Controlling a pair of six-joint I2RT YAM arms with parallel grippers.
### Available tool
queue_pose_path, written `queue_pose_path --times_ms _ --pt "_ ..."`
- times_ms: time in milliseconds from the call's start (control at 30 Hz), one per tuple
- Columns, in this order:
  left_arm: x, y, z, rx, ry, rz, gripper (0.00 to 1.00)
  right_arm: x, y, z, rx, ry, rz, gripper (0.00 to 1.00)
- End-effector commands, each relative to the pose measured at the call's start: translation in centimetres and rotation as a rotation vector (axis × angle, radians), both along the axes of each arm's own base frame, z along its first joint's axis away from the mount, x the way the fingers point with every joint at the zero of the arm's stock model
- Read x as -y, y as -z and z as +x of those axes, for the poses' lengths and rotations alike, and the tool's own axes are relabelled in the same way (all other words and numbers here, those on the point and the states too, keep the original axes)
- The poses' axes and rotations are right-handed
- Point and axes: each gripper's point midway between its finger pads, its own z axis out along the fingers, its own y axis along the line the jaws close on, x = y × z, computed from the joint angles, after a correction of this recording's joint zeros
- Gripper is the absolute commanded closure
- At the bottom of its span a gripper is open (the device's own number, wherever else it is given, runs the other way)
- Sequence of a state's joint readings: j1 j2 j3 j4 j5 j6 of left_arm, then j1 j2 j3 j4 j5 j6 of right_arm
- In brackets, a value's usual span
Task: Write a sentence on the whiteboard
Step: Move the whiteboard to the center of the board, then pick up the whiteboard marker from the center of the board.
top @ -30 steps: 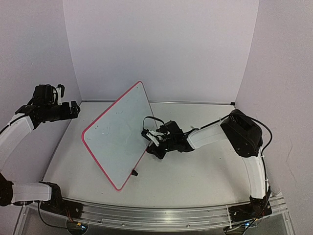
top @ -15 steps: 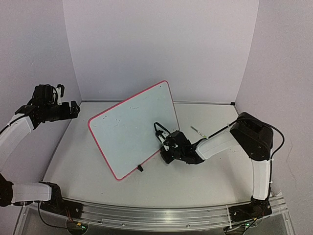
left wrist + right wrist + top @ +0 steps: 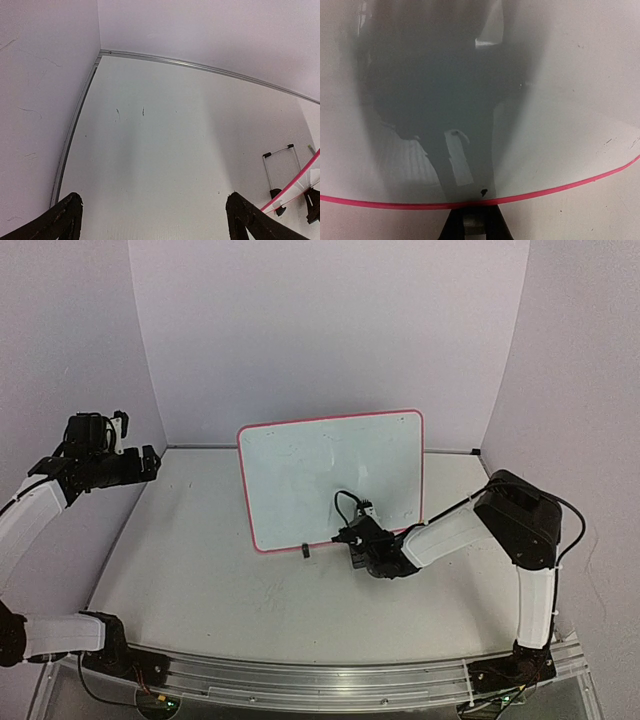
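The whiteboard (image 3: 320, 475) stands upright in the middle of the table, with its white face and pink rim turned toward the top camera. The sentence is out of view; this face shows only faint specks. My right gripper (image 3: 352, 540) sits low at the board's bottom edge. In the right wrist view its black fingers (image 3: 451, 227) are shut on the whiteboard (image 3: 560, 125) at the pink rim, and the arm is mirrored in the glossy face. My left gripper (image 3: 150, 462) hangs high at the far left, apart from the board. It is wide open and empty (image 3: 155, 222).
A small black foot (image 3: 306, 551) rests on the table at the board's bottom edge, left of centre. The left wrist view catches the whiteboard's pink edge (image 3: 295, 186) with a thin wire frame (image 3: 280, 167) behind it. Walls close the table at the back and both sides.
The board has swung from a tilted slant at centre-left to upright and square to the camera. My right gripper moved right and nearer with it. The left arm stayed still.
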State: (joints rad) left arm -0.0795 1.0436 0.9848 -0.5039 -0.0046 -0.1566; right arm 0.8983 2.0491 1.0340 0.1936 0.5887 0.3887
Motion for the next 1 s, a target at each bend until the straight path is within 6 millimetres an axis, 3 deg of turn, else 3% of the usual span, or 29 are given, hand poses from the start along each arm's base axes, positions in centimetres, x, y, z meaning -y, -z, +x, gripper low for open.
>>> queue_pose_path --times_ms 0,67,167,233,433,700,800,967 --pt "-0.4 -1.5 -0.1 0.061 -0.020 0.006 0.01 1.7 -2.5 0.2 0.083 0.135 -0.011 1.00" --pt "-0.4 -1.5 -0.1 0.062 -0.021 0.006 0.01 1.5 -2.5 -0.1 0.074 0.127 0.005 0.95" --pt "-0.4 -1.5 -0.1 0.061 -0.022 0.005 0.01 1.0 -3.0 -0.8 0.060 0.098 0.034 0.61" --pt "-0.4 -1.5 -0.1 0.060 -0.023 0.005 0.01 0.7 -3.8 -1.4 0.052 0.068 0.055 0.45" --pt "-0.6 -1.6 -0.1 0.061 -0.030 0.009 0.01 0.4 -5.6 -4.0 -0.015 -0.058 0.121 0.25" --pt "-0.7 -1.6 -0.2 0.061 -0.035 0.014 0.01 3.2 -9.1 -7.1 -0.067 -0.138 0.106 0.23" --pt "-0.7 -1.5 -0.2 0.060 -0.036 0.013 0.01 5.0 -10.0 -6.8 -0.095 -0.125 0.107 0.27" --pt "-0.8 -1.5 -0.2 0.057 -0.039 0.012 0.01 9.4 -11.1 -5.5 -0.140 -0.063 0.249 0.31"
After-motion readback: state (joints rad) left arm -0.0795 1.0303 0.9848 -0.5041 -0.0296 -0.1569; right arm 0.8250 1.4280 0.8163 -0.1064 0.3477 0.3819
